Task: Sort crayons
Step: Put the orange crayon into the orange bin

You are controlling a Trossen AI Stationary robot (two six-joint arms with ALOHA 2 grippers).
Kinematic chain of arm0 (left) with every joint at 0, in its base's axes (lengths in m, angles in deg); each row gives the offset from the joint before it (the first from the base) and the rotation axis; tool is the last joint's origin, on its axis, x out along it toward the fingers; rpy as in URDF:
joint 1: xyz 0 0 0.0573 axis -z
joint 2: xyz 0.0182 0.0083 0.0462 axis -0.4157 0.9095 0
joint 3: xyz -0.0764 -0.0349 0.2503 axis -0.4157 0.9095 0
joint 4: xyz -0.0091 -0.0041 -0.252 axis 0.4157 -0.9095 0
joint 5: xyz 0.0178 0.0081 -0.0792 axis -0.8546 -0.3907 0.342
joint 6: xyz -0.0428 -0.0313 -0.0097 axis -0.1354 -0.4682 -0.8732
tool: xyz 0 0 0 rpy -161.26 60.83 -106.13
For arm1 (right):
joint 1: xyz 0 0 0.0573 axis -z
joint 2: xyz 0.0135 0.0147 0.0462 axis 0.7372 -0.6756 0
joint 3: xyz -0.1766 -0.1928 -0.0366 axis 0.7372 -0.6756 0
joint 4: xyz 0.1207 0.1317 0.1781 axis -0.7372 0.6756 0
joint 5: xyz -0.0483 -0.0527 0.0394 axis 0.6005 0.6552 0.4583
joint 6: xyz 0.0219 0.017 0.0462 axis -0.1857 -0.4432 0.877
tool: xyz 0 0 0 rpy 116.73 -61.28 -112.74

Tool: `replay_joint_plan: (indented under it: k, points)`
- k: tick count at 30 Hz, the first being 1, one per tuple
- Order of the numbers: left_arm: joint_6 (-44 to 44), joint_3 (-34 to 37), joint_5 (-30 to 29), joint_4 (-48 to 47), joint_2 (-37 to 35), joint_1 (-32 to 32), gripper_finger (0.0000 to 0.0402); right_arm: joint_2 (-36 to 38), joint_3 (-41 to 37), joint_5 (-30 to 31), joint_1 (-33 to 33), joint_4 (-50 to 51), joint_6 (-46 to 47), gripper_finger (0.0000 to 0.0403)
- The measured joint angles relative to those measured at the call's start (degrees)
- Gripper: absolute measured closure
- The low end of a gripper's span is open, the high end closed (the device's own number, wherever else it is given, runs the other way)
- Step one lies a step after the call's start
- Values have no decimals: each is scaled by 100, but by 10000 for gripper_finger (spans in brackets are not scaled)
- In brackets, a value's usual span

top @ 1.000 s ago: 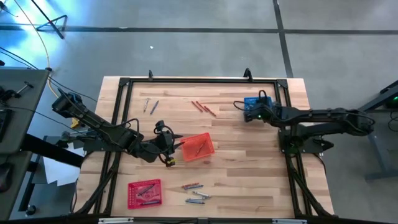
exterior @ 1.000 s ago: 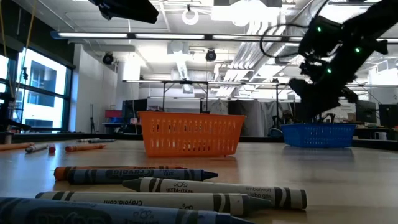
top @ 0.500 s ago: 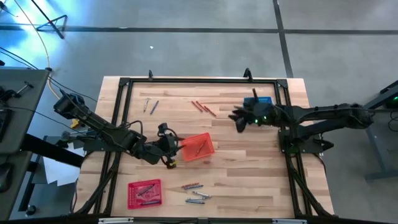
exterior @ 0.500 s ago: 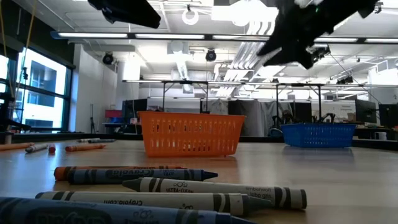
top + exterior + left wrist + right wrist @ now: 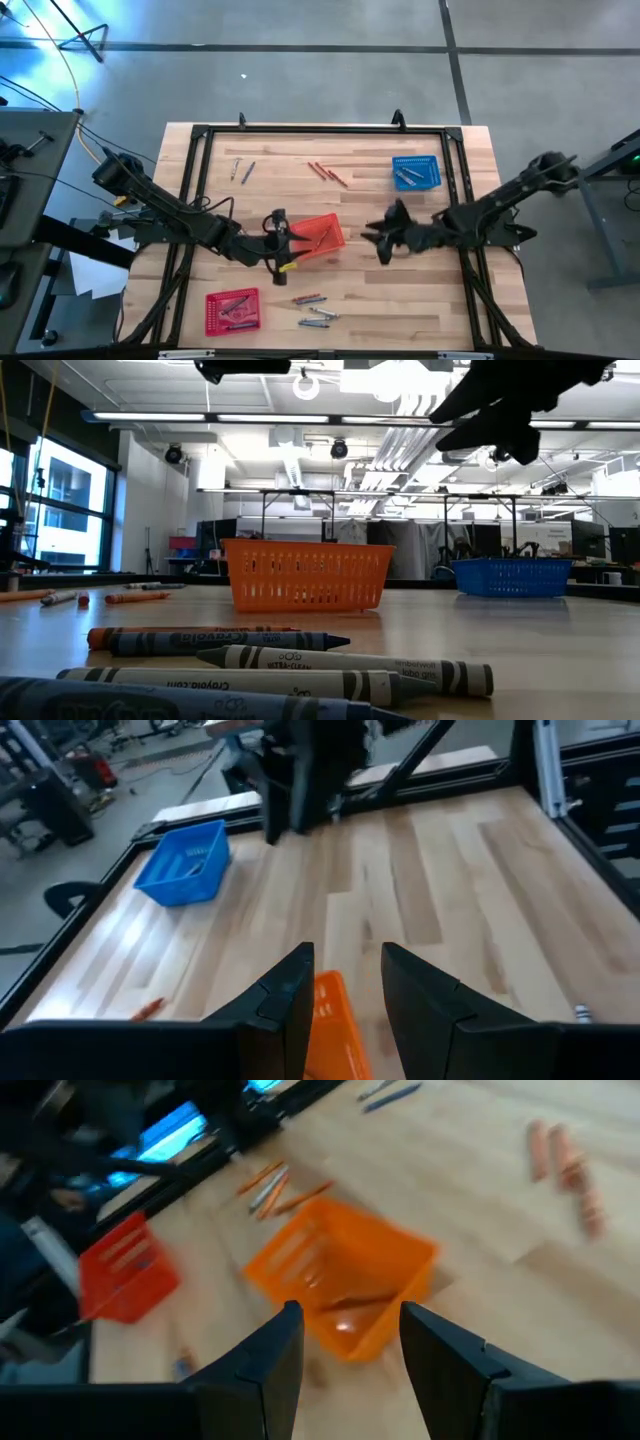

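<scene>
Crayons (thin paper-wrapped sticks) lie lengthwise along the wooden desk's near edge. Left gripper fingers, parted and empty, overhang the orange mesh basket; right gripper fingers released.

The table was pale planked wood, smooth with a soft sheen. The orange basket, blue basket and red basket looked like plastic mesh. The crayons wore matt paper wrappers. The table frame was matt black metal.
</scene>
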Motion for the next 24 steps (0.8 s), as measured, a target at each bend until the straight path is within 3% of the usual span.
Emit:
replay_joint_plan:
  k: [6, 12, 18, 24]
  points:
    - [-90, 0, 269, 7, 0, 0, 296, -869, 88, -66, -617, -1301, 78, 242]
    - [-709, 0, 624, -9, 47, 58, 296, -1730, 1036, -537, -903, -1010, 16, 242]
    - [-1261, -2, 1022, -18, 491, 365, 296, -2562, 2652, -832, -1110, 776, -249, 242]
    - [-2032, -2, 1301, -8, 947, 817, 296, -3307, 3977, -1039, -1230, 2942, 506, 242]
